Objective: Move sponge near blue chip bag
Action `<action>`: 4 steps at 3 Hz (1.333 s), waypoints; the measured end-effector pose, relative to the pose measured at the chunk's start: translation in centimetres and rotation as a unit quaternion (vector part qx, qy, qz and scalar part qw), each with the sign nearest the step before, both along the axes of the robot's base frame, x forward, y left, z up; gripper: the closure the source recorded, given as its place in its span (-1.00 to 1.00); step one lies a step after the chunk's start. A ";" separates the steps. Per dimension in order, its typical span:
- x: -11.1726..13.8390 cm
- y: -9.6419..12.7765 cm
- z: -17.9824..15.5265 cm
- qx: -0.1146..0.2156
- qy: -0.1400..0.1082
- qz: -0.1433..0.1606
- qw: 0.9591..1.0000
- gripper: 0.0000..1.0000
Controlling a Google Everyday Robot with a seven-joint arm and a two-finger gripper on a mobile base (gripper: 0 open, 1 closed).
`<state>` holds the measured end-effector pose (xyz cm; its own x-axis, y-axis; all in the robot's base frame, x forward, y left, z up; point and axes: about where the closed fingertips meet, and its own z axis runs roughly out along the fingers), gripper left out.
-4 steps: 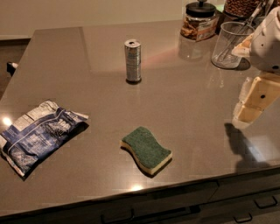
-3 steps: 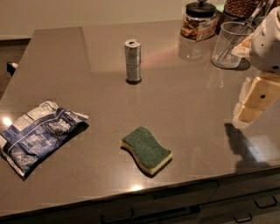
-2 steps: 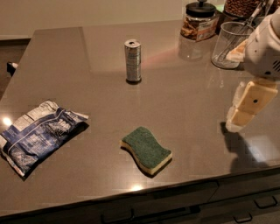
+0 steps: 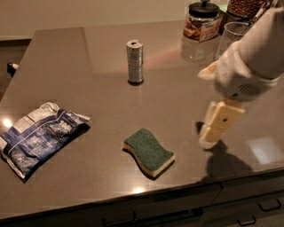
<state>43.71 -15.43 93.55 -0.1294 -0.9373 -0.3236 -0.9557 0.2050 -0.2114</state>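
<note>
1. Green-topped over pale yellow foam, one sponge lies flat near the front edge of the table, scouring side up, with nothing touching it.
2. One blue chip bag lies crumpled and flat at the left, well apart from the sponge. Its left end reaches the frame edge.
3. One gripper hangs to the right of the sponge, close above the tabletop, pointing down. It has hold of nothing visible; it is fully open.
4. One silver can stands upright behind the sponge.
5. At the far right corner:
   - one dark-lidded jar;
   - one clear glass, partly hidden by the arm;
   - a second container with brown contents, cut off by the top edge.
</note>
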 end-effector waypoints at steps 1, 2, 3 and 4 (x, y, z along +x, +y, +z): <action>-0.6 4.2 -2.8 0.026 0.018 0.044 0.999 -1.00; -1.2 7.3 -5.4 0.044 0.037 0.076 0.995 -1.00; -1.7 9.4 -7.1 0.057 0.044 0.099 0.993 -1.00; -2.0 10.8 -8.8 0.063 0.051 0.112 0.990 -0.95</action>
<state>41.73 -4.67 84.76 0.0382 -0.8991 -0.4360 -0.9953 0.0048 -0.0970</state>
